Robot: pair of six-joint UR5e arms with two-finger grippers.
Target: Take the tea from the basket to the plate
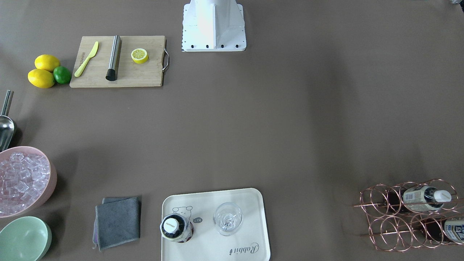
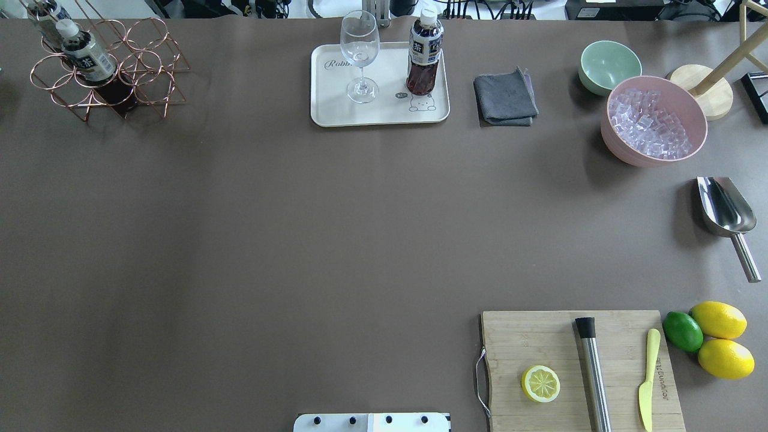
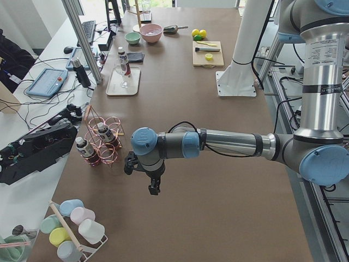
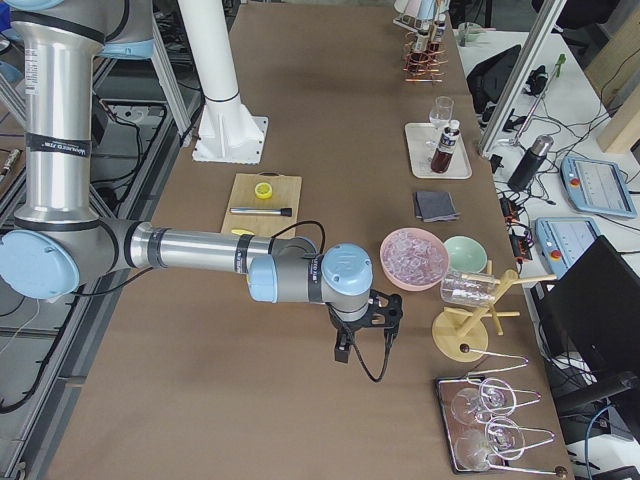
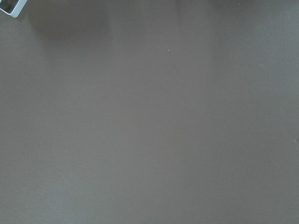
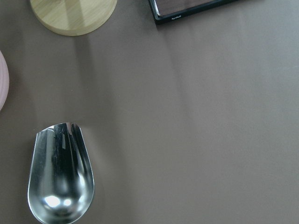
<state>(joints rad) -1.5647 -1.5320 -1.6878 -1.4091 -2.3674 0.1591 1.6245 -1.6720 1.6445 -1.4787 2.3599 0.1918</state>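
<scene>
One tea bottle (image 2: 425,54) stands upright on the cream plate (image 2: 336,114), beside a wine glass (image 2: 360,57); it also shows from above in the front view (image 1: 176,227). Two more alike bottles (image 2: 87,54) lie in the copper wire basket (image 2: 138,78) at the table's far left corner. My left gripper (image 3: 154,189) hangs over bare table near the basket (image 3: 112,143). My right gripper (image 4: 342,353) hangs above the table near the pink bowl. Both show only in the side views; the right one is open, but I cannot tell whether the left one is open or shut.
A grey cloth (image 2: 505,98), a green bowl (image 2: 609,65), a pink bowl of ice (image 2: 654,123) and a steel scoop (image 2: 725,210) sit at the right. A cutting board (image 2: 579,369) holds a lemon half, knife and steel cylinder, with lemons and a lime (image 2: 683,331) beside it.
</scene>
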